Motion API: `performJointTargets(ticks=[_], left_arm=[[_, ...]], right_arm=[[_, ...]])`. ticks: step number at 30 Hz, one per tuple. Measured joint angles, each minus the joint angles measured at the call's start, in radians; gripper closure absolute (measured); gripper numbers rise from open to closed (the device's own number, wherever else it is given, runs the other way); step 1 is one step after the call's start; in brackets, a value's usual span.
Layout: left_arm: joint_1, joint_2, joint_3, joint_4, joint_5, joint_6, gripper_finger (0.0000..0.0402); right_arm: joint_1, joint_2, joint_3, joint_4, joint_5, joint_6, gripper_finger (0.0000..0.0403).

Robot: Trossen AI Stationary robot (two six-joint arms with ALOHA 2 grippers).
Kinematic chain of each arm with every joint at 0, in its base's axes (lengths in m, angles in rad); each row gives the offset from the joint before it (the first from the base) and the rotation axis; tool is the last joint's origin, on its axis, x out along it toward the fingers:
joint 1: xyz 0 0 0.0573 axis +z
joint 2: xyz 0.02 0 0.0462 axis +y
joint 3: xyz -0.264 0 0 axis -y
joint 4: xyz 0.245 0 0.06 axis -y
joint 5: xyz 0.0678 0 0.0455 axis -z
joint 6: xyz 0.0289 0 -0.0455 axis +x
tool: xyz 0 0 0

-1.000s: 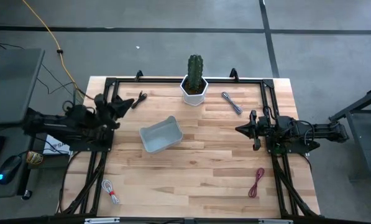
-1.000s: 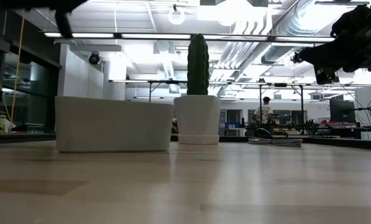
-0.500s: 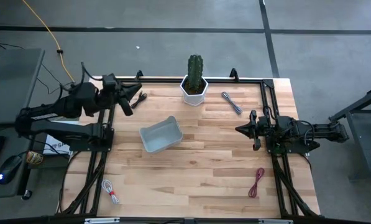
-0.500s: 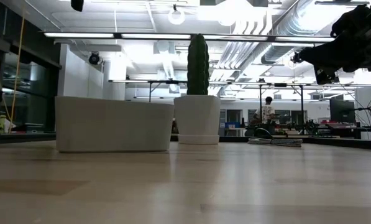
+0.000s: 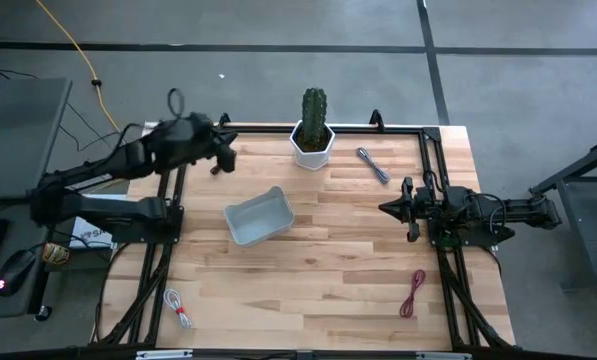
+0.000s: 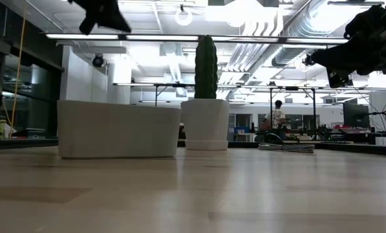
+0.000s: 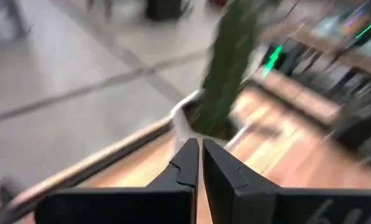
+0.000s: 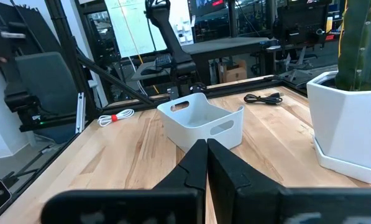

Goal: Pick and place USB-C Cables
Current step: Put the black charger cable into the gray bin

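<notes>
My left gripper (image 5: 221, 160) is shut and hangs high over the table's far left corner, seen at the top of the low view (image 6: 102, 13). In the high view it hides the black cable (image 8: 264, 98), which lies flat on the wood there. The grey cable (image 5: 372, 163) lies right of the cactus pot. The dark red cable (image 5: 413, 293) lies near the right near corner, and the white-and-red cable (image 5: 178, 308) near the left near corner. My right gripper (image 5: 386, 208) is shut and waits above the table's right side.
A white bin (image 5: 259, 217) stands left of the table's middle. A cactus in a white pot (image 5: 313, 130) stands at the far edge. Black frame rails (image 5: 168, 250) run along the left, right and far sides. Bare wood lies between the bin and my right gripper.
My left arm has sunk a little and swung toward the far edge and the cactus, carrying its gripper over the black cable. My right arm and all the cables have kept still.
</notes>
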Motion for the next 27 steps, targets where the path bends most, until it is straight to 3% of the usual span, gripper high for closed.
performJointTargets(ticks=[5,14,27], left_arm=[[0.137,0.134,0.059,-0.149,0.049,0.087,0.0399],[0.334,0.342,0.061,-0.388,0.076,0.118,0.0398],[0.494,0.598,0.026,-0.362,0.184,0.151,0.0398]], right_arm=[[0.000,0.000,0.000,0.000,0.000,0.000,0.0402],[0.000,0.000,0.000,0.000,0.000,0.000,0.0402],[0.000,0.000,0.000,0.000,0.000,0.000,0.0402]])
